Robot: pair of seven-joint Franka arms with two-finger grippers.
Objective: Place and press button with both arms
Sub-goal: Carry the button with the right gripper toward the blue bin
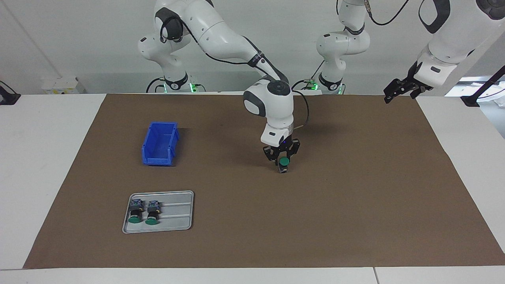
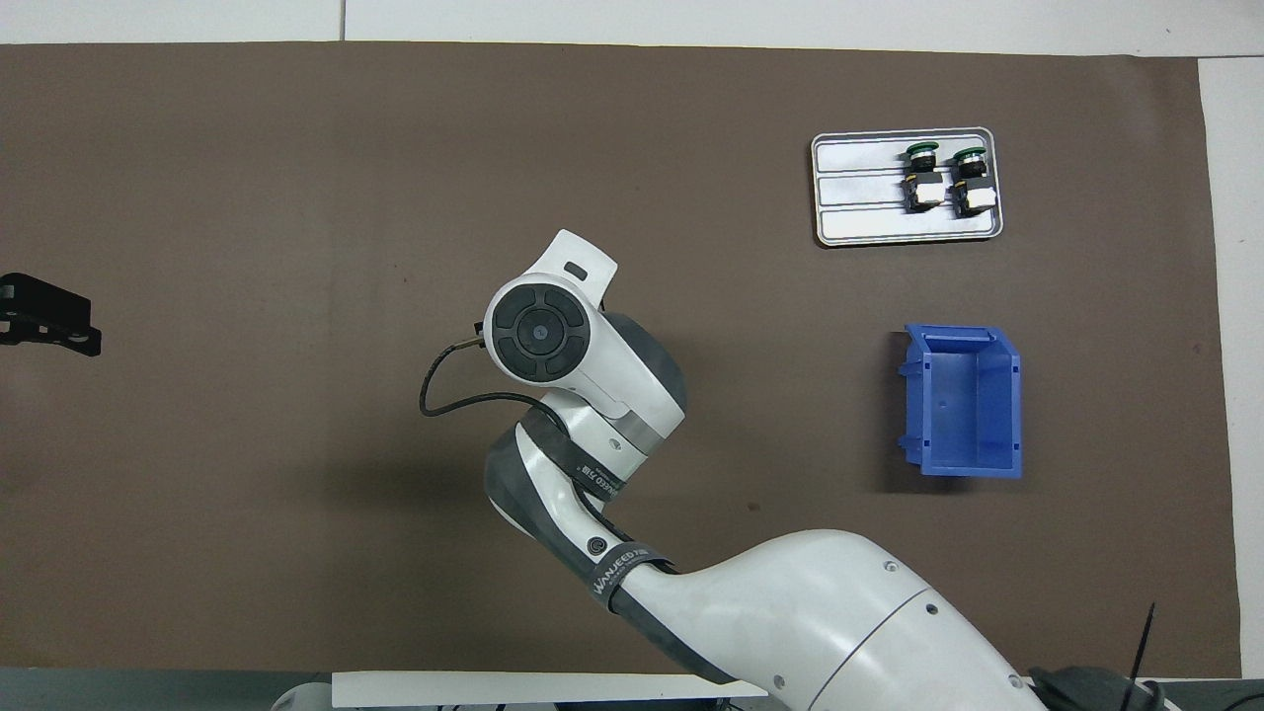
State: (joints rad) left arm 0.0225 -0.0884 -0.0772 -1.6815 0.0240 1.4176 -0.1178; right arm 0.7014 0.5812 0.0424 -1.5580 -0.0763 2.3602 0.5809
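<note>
Your right gripper is down near the middle of the brown mat, pointing straight at the surface, with its fingers drawn in around the button. You can see the green cap facing the camera between the fingertips and the small block below it, at or just above the mat; whether it rests on the mat you cannot tell from this angle. In the overhead view the right arm's wrist housing covers both gripper and button entirely.

Your left gripper waits in the air near the mat's side edge, toward the left arm's end of the bench. Its fingers stand spread apart and hold nothing; overhead, only its black tip shows at the frame's side.

Toward the right arm's end you have a grey tray near the mat's edge farthest from the robots. Two spare buttons lie in it side by side, crowded toward the tray's end closest to that end of the bench, green caps pointing away from the robots. The blue bin sits on the mat nearer to the robots than the tray, well apart from it, with nothing visible inside.
</note>
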